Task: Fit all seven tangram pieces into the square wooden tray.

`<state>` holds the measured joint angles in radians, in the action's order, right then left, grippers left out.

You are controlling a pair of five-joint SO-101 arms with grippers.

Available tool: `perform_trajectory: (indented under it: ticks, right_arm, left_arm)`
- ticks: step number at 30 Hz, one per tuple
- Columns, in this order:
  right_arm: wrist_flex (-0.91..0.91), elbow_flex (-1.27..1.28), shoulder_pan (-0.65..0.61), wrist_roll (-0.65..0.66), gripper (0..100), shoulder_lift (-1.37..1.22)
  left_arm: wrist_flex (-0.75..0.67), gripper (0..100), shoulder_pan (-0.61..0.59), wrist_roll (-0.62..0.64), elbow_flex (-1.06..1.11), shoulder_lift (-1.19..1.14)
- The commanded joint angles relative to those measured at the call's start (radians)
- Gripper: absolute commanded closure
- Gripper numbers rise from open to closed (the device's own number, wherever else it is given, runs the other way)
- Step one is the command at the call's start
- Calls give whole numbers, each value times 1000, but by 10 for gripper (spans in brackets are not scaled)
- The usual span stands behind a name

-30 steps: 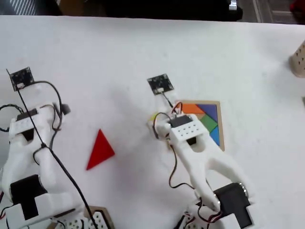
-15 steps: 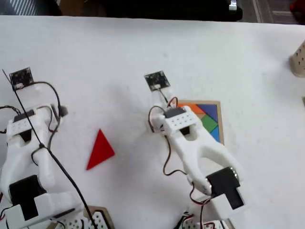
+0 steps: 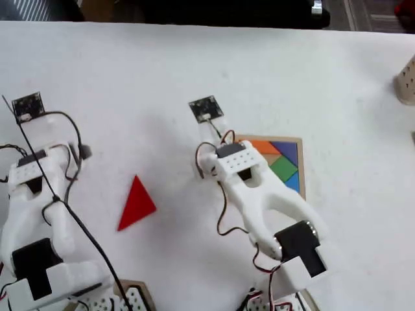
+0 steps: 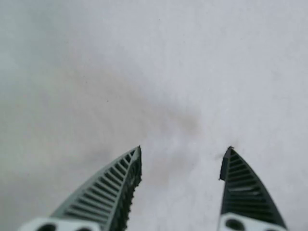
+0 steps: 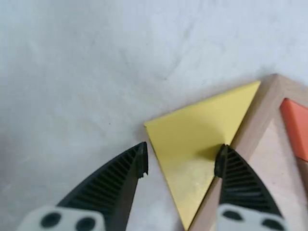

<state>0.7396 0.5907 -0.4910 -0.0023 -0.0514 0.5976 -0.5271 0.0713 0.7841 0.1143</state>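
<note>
left pincer (image 4: 183, 148) apart; right pincer (image 5: 183, 146) apart over one yellow triangle (image 5: 202, 139) beside one tray (image 5: 251, 120); one red triangle (image 3: 136, 202) loose.

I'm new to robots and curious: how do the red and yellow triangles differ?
The red triangle lies on the table, apart from the tray; the yellow triangle lies against its rim. The right gripper, open, straddles the yellow triangle; no gripper is at the red triangle. Both lie flat, outside the tray.

Setting is a robotics lab bench. Two arms (image 3: 39, 207) (image 3: 262, 191) carry exposed wiring (image 3: 65, 202) and bare circuit boards (image 3: 29, 105) (image 3: 205, 109). White table (image 3: 292, 71) lies beneath the jaws.
</note>
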Motion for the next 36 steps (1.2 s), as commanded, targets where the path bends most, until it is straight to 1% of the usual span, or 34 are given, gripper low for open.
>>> perform_trajectory:
  ticks: [1, 5, 18, 22, 23, 25, 27, 28, 36]
  right_arm:
    - [7, -34, -21, 2, 774, -1]
    - [18, -71, -36, 2, 773, -50]
    - [404, -453, -36, 3, 774, -332]
    - [430, -483, -36, 5, 771, -351]
    - [430, -485, -36, 28, 765, -351]
    - [430, -485, -44, 81, 725, -351]
    - [443, -486, -53, 95, 685, -351]
    - [446, -486, -58, 95, 681, -351]
    - [446, -486, -47, 94, 741, -351]
  left_arm:
    - [-25, 732, -12, -23, -3, 5]
    - [-25, 732, -12, -23, -3, 5]
    - [-25, 732, -12, -23, -3, 5]
    - [-25, 732, -12, -23, -3, 5]
    - [-25, 732, -12, -23, -3, 5]
    - [-25, 732, -12, -23, -3, 5]
    - [-25, 732, -12, -23, -3, 5]
    - [-25, 732, -12, -23, -3, 5]
    - [-25, 732, -12, -23, -2, 5]
